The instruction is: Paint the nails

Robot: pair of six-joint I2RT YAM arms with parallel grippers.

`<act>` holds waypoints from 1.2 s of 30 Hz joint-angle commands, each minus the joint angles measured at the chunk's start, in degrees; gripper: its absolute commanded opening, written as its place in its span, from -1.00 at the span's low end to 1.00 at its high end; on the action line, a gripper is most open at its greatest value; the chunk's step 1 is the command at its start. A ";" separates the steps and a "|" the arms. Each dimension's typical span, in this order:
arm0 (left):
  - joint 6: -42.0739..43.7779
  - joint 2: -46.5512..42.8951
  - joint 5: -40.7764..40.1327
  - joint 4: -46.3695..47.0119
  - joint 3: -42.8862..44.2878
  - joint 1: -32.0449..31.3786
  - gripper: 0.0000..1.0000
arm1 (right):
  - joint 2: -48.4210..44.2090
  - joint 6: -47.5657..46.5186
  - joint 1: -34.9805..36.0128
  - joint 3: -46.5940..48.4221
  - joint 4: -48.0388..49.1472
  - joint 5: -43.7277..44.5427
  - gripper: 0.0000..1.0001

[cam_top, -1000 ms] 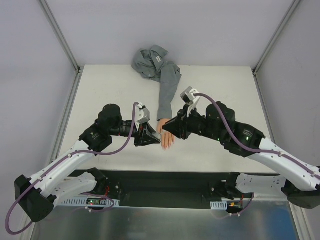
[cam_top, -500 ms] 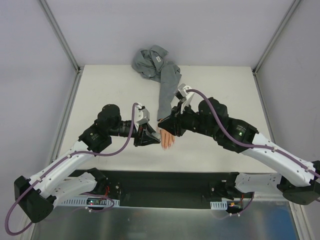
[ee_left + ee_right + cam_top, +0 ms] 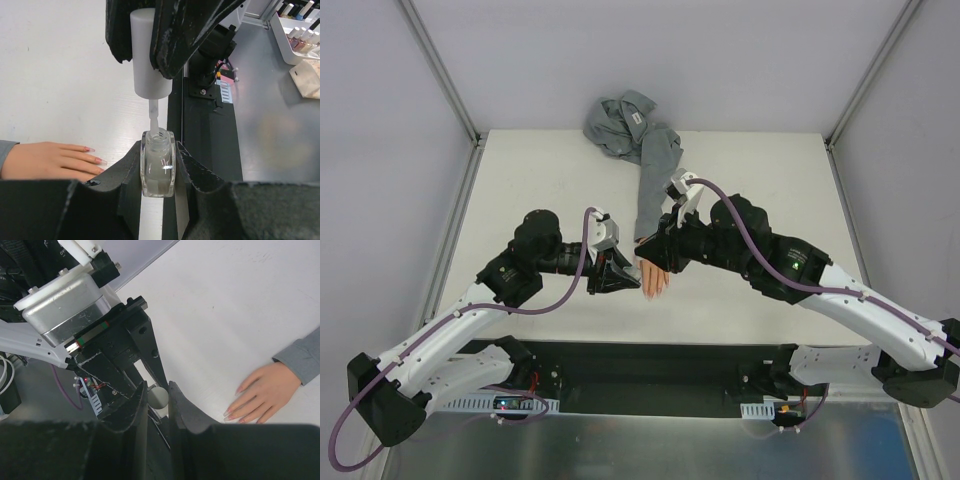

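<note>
A small clear bottle [image 3: 158, 175] is being gripped upright by the left gripper [image 3: 621, 271], whose jaws are being pressed tight against its sides. A white cap [image 3: 145, 55] is being pinched by the right gripper [image 3: 157, 395], with its brush stem [image 3: 153, 117] being held in the bottle's neck. The nails [image 3: 101, 161] are lying near the bottle, on a mannequin hand [image 3: 45, 160] being rested flat on the table [image 3: 60, 75].

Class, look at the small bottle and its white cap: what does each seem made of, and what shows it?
The bottle looks like clear, glossy glass: see-through, with bright reflections. The cap looks like matte white plastic: opaque, smooth, no glare.
</note>
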 commanded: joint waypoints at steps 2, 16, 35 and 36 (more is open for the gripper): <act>1.16 -0.93 1.58 1.73 -0.10 -0.59 -1.00 | -0.42 0.38 0.17 1.84 0.81 -0.12 -0.99; 1.25 -1.28 1.23 1.73 -0.19 -0.50 -1.00 | -0.06 0.29 0.08 1.05 0.73 -0.21 -0.99; 1.51 -1.54 0.61 1.73 -0.19 -0.59 -1.00 | 0.38 0.82 0.08 -0.44 0.81 -0.56 -0.99; 1.42 -1.63 0.52 1.73 -0.28 -0.59 -1.00 | 0.29 0.90 -0.01 -0.53 0.81 -0.74 -0.99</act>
